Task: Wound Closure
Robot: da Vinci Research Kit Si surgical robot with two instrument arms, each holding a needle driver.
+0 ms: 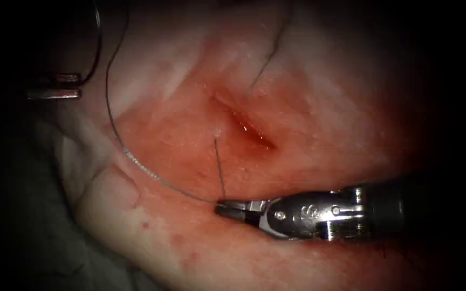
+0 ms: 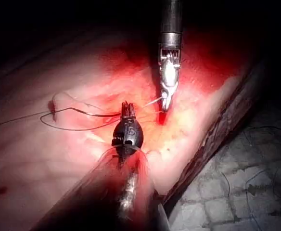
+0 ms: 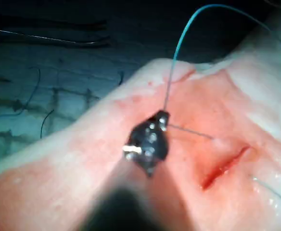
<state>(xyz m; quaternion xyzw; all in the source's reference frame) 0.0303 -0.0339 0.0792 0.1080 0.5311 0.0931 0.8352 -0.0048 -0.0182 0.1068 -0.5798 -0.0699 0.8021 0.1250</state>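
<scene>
- Right claw (image 1: 227, 207) is clamped on the thread (image 1: 136, 161), which runs from its tip up to the cut (image 1: 246, 126).
- Left claw (image 1: 55, 86) sits well apart; grip state unclear.
- Risk: a hard tug could tear the tissue (image 1: 308, 108).

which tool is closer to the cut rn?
Right. Its tool sits just below the cut, coming in from the right, jaws shut on the thread. The left tool is far off at the tissue's upper-left edge.
</scene>
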